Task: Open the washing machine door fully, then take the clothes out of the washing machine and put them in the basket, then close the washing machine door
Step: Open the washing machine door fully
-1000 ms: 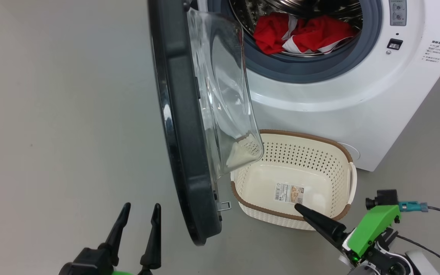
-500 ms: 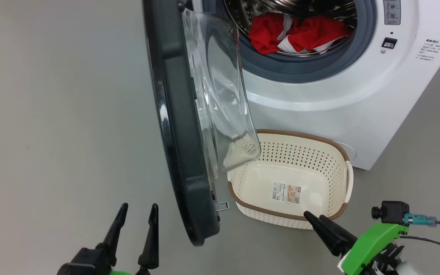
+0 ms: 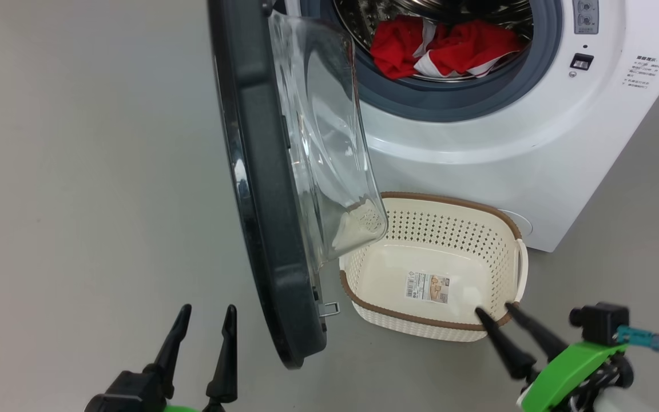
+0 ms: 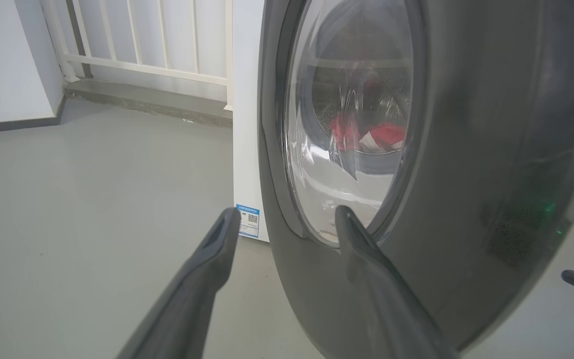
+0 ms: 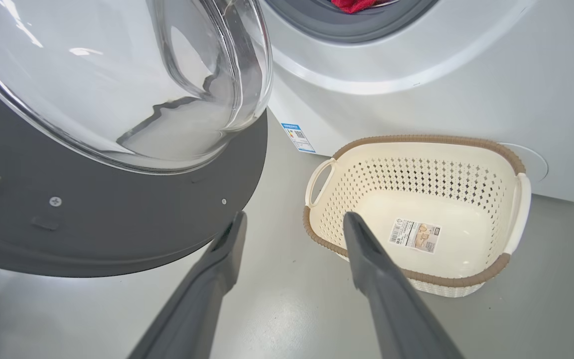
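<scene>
so our left gripper at 7 o'clock and right gripper at 5 hang spread and empty, we reckon because the washing machine door, beside the basket, is not yet fully open.

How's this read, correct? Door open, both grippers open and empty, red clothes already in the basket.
Not the clothes: the head view shows them in the washing machine drum, and the basket is empty. The door is open, and the left gripper and right gripper are open and empty.
</scene>
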`<state>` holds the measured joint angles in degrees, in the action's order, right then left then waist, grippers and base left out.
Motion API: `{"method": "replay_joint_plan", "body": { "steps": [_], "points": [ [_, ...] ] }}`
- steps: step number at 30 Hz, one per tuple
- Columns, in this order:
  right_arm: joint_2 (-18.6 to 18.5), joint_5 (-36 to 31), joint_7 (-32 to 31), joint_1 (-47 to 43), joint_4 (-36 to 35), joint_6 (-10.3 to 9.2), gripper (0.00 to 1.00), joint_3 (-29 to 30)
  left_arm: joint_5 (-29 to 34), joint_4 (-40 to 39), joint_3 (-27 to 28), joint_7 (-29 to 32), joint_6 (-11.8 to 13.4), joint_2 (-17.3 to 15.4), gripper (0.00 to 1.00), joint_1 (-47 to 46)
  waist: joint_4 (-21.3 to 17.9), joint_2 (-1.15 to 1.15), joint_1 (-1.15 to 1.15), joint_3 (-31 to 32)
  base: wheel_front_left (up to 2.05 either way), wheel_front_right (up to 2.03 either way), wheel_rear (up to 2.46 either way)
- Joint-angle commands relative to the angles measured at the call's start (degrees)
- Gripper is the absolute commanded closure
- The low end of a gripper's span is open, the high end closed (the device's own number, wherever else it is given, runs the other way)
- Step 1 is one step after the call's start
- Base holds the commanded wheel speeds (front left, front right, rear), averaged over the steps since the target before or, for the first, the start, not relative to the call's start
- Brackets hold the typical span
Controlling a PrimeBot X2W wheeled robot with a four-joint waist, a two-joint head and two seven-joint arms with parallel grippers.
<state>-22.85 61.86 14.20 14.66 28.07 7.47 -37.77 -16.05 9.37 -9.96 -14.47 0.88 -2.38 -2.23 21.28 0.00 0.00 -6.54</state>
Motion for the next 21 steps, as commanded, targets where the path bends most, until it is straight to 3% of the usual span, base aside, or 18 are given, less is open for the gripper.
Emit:
{"method": "replay_joint_plan", "body": {
  "steps": [1,5,15,21],
  "points": [
    [-0.24,-2.94,0.75,1.23,-1.21,0.02,0.00,2.01,0.04,-1.33,2.02,-0.53,-0.33,-0.50,0.00,-0.80,-0.14,0.00,0.00,-0.08,0.00,0.00,0.00],
    [1.12,-8.18,0.77,-0.13,-2.49,0.02,0.00,6.65,0.03,-1.37,2.00,-0.53,-0.38,-0.50,0.00,-0.81,-0.14,0.00,0.00,-0.14,0.00,0.00,0.00],
    [6.14,-28.35,0.79,-6.03,-7.53,0.02,0.00,19.24,0.13,-1.17,1.85,-0.53,-0.49,-0.50,0.00,-0.82,0.10,0.00,0.00,0.24,0.00,0.00,0.00],
    [9.42,-35.09,0.79,-9.00,-11.48,0.02,0.00,25.54,0.20,-1.23,1.79,-0.53,-0.53,-0.50,0.00,-0.75,0.23,0.00,0.00,0.20,0.00,0.00,0.00]
  ]
}}
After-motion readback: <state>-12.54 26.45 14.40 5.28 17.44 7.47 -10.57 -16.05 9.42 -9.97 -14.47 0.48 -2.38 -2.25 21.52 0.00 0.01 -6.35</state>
